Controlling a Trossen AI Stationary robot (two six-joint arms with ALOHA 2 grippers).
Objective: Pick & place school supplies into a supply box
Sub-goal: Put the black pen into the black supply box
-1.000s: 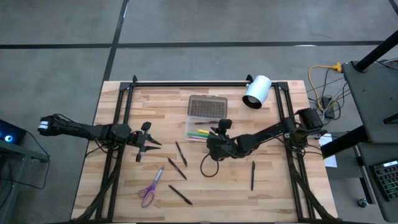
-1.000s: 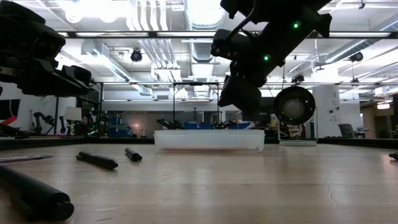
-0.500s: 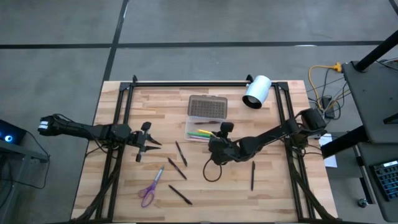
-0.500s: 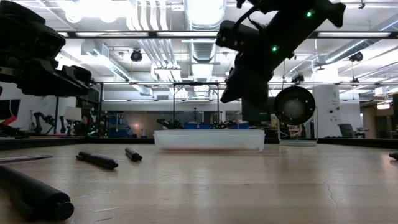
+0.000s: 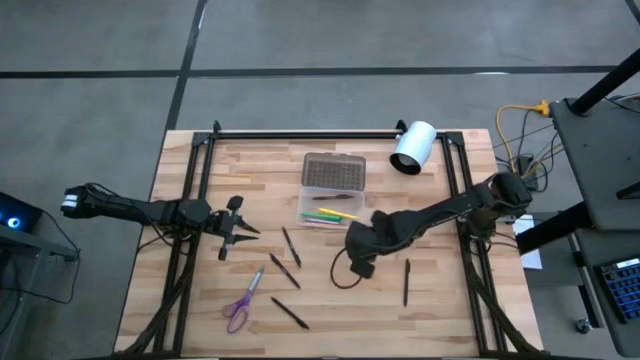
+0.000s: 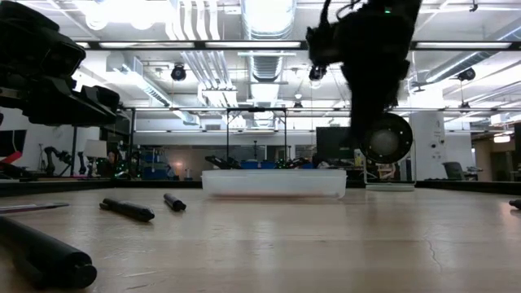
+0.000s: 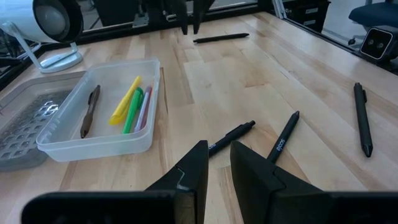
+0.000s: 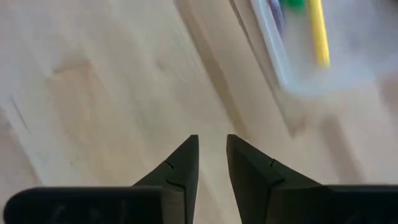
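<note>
The supply box [image 5: 325,210] is a clear case lying open on the table's middle, with its dotted lid [image 5: 333,172] folded back on the far side. Brown, yellow, green and lilac pens [image 7: 127,102] lie inside. Three black pens [image 5: 287,258] and the purple scissors [image 5: 240,300] lie left of centre, and one black pen [image 5: 406,281] lies to the right. My right gripper [image 5: 362,264] hangs partly open and empty above the bare wood on the near side of the box [image 8: 311,43]. My left gripper [image 5: 240,232] waits partly open and empty at the left, pointing toward the pens.
A white cylinder with a dark opening [image 5: 412,147] stands at the far right, behind the box. A dark cable loop [image 5: 345,275] hangs from the right arm over the table. Bare wood lies between the box and the near edge.
My right gripper has drawn away from the box's near side, toward the table's near edge and a little to the right. It has turned about as it went. The pens and scissors on the table have stayed in place.
</note>
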